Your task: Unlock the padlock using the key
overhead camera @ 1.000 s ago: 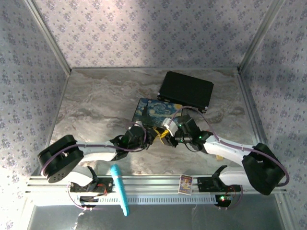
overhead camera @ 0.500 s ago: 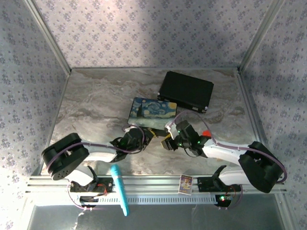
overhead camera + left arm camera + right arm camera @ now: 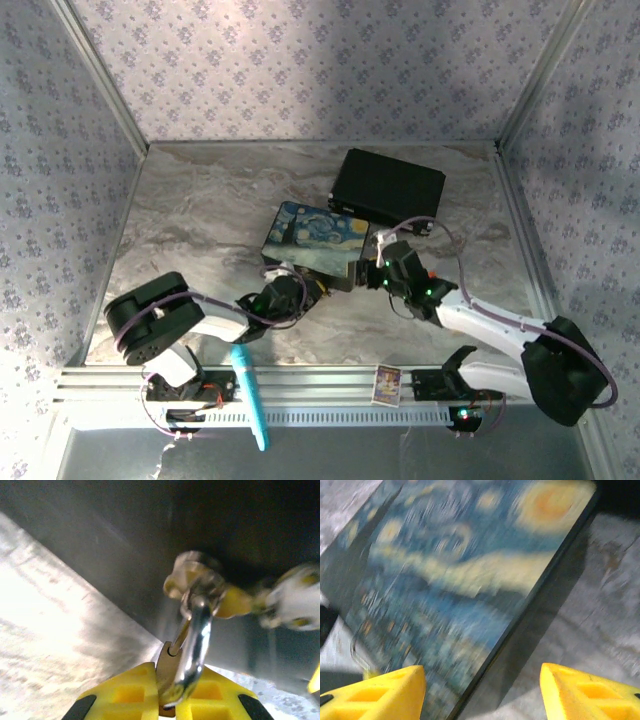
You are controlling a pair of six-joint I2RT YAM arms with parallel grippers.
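In the left wrist view my left gripper (image 3: 172, 682) is shut on the brass body of the padlock (image 3: 168, 667). Its silver shackle (image 3: 197, 630) rises to a metal fitting (image 3: 192, 575) on the dark side of the painted box. From above, that gripper (image 3: 308, 290) sits at the near edge of the painted box (image 3: 315, 235). My right gripper (image 3: 366, 272) is at the box's near right corner. Its yellow fingers (image 3: 380, 692) stand wide apart with nothing between them, over the box edge and the marble table (image 3: 600, 610). I cannot make out the key.
A black case (image 3: 388, 190) lies behind the painted box at the back right. A teal tool (image 3: 250, 395) and a small card (image 3: 387, 383) rest on the rail at the near edge. Patterned walls close in the table (image 3: 190, 220) on three sides.
The right gripper has opened and drawn back, away from the left gripper, to the box's near right corner. The left gripper stays shut on the padlock, shifted slightly toward the near side.
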